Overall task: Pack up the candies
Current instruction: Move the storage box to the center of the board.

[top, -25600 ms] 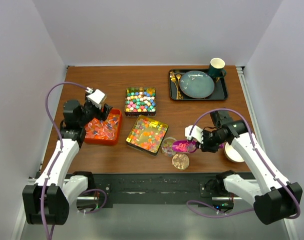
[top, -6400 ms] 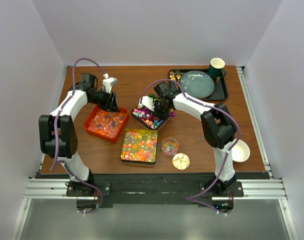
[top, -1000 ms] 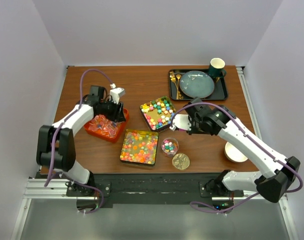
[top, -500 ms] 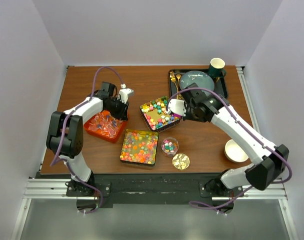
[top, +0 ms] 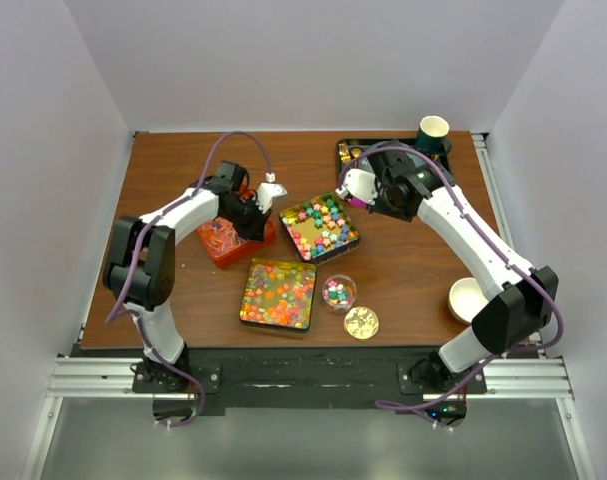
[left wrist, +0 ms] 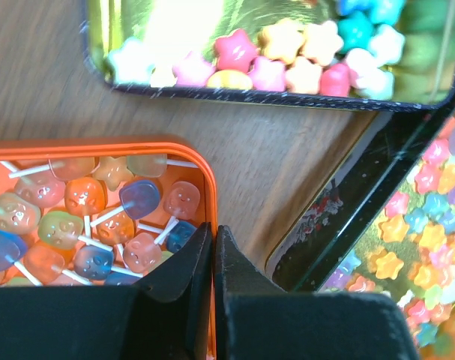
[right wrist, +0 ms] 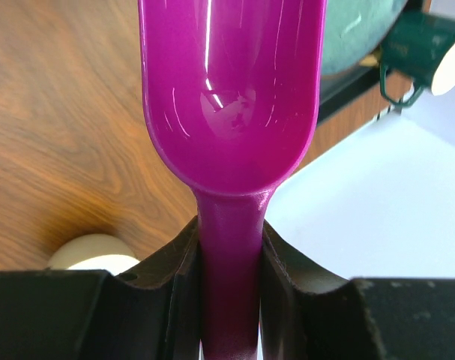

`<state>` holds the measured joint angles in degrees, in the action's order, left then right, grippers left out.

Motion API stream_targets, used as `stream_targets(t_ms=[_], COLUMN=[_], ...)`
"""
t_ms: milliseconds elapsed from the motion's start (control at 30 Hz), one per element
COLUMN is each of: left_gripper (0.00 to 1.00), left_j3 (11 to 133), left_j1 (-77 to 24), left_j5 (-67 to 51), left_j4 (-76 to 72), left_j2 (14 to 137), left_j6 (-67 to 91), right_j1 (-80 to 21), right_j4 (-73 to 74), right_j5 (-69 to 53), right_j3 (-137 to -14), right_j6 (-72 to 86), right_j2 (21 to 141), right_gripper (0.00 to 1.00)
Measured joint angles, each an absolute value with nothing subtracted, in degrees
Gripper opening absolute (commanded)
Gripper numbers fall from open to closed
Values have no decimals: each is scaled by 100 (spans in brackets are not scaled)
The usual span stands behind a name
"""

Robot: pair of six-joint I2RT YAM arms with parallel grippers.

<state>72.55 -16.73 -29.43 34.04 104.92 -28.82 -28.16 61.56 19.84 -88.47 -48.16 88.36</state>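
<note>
2 arms share this step, which I judge to be fetching another scoopful of star candies [top: 321, 226] from their tin [top: 357, 238] for the partly filled jar [top: 339, 280], low in the middle of the top view. To do it well, the scoop should enter the tin shallow, come out level and tip only once it is over the jar's mouth, since these sweets would roll. If the left arm shifts its tray, it should keep it flat. In that view the left arm stretches across to the centre, and the left gripper [top: 261, 213] is at the right edge of the orange tray [top: 226, 262], just beside the tin. The right arm reaches up the frame, with the right gripper [top: 373, 195] by the tin's upper right corner. In the left wrist view the fingers [left wrist: 175, 270] are pinched onto the tray's rim at bottom centre, with lollipops [left wrist: 85, 217] at left and candies across the top. In the right wrist view the fingers [right wrist: 167, 262] clamp the handle of an empty magenta scoop [right wrist: 231, 112], which points up the frame over the table [right wrist: 62, 112].
</note>
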Motion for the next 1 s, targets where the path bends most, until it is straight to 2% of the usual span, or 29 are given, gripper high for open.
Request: stream_targets(t_ms=[433, 933, 1000], left_gripper=[6, 8, 16], left_j3=[7776, 7900, 7942], left_j1=[-1929, -2440, -2456], left_j5=[-3791, -4300, -4405], left_j4=[4501, 4650, 4674], left_j2=[10790, 10890, 10890], left_j6=[-4431, -4987, -5065], right_j1=[-2727, -2727, -2727], right_j4=[6075, 6034, 6034], right_j5=[2189, 2305, 2305], right_j3=[-9356, -9480, -9480], right_j6=[-4814, -4812, -4812], right_j2=[9113, 9445, 9443], right_gripper=[0, 0, 0])
